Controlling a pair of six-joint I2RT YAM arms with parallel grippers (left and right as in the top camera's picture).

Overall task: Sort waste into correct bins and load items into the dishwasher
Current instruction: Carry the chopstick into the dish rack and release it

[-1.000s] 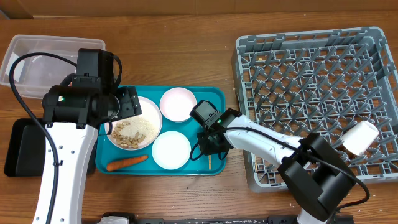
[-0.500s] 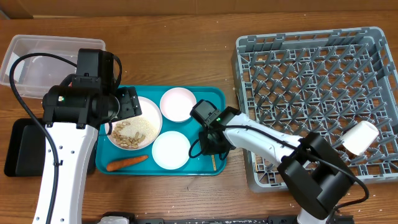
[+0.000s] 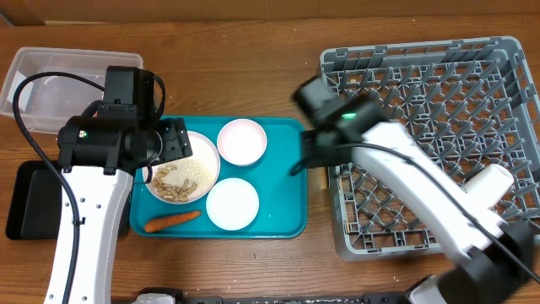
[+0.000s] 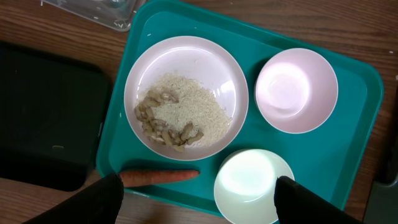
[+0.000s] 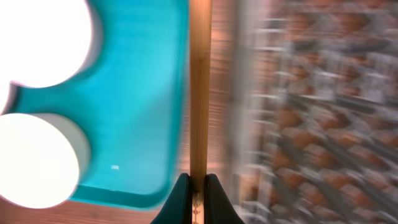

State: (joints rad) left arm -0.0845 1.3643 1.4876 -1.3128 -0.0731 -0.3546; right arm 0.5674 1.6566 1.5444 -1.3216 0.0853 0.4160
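My right gripper (image 5: 198, 186) is shut on the thin wooden chopsticks (image 5: 199, 87) and holds them above the gap between the teal tray and the grey dish rack (image 3: 422, 84). In the overhead view it (image 3: 314, 158) is at the rack's left edge. My left gripper (image 4: 199, 208) is open and empty above the tray's front edge; the overhead view shows it (image 3: 173, 139) beside the plate. The pale plate (image 4: 186, 96) holds beige food scraps (image 4: 165, 118). The orange carrot (image 4: 160, 177) lies in front of it. The wrapper and tissue are out of view.
On the teal tray (image 3: 287, 211) stand a pink bowl (image 3: 241, 140) and a white bowl (image 3: 232, 203). A white cup (image 3: 489, 186) lies in the rack. The clear tub (image 3: 51, 80) is at the far left, the black tray (image 3: 25, 198) in front of it.
My right gripper rose from the tray's front right with the chopsticks and swung up and right to the rack's left edge. The left arm has not moved.
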